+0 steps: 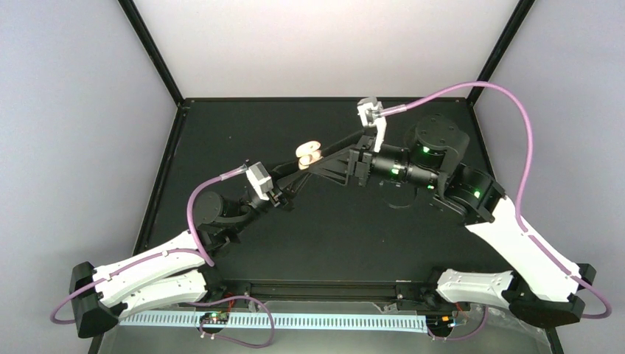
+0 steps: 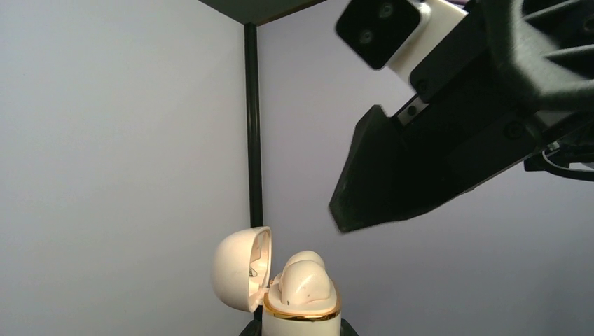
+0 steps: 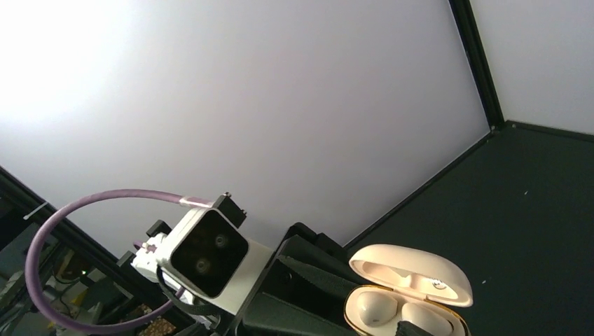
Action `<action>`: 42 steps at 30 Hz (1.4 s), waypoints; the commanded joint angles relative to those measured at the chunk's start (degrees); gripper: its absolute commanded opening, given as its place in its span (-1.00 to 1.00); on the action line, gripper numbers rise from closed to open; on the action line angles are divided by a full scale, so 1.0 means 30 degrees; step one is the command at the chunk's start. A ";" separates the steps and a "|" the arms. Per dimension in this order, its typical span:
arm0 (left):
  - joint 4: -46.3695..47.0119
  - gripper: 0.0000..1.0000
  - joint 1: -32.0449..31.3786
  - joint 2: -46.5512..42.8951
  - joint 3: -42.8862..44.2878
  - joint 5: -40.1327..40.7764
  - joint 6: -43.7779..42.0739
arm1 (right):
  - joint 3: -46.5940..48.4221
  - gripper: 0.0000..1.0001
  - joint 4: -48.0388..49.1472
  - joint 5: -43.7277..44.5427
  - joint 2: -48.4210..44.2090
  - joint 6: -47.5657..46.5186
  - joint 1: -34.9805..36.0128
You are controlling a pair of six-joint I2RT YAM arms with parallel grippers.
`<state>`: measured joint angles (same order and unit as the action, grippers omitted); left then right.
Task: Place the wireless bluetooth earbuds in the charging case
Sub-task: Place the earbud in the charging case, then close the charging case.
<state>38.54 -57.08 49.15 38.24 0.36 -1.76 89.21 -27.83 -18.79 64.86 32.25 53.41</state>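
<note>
Holding the case (image 2: 302,316) is my left claw (image 1: 298,168), pinching it low at the base near mid-desk (image 1: 332,243). Only slivers of the fingertips show at the bottom of the left wrist view. The case is pale beige with a gold rim. Its lid (image 2: 242,269) is flipped open and hinged off to the left in that view. The earbuds (image 2: 306,280) I can see are beige, seated in the case with their rounded tops poking above the rim. The right wrist view shows the same: lid up, buds down in the wells.

My right claw (image 1: 320,162) reaches in from the right, just beside and above the case, tip to tip with the left one. In the left wrist view it is a big black wedge up and right of the case, not touching it. I can't tell whether it is spread or pressed together. The left arm's camera (image 3: 208,255) and purple cable (image 3: 63,231) fill the lower left of the right wrist view.
</note>
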 commanded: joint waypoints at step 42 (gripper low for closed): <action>-0.1069 -0.97 -0.0046 -0.3393 -0.0589 -1.0144 0.6438 | -0.6668 0.50 0.2168 0.1453 -0.4645 -0.5054 0.0098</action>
<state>34.28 -57.08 38.76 33.63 -27.99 17.23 66.57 -23.22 -8.14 50.13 16.62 53.41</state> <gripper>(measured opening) 0.197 0.752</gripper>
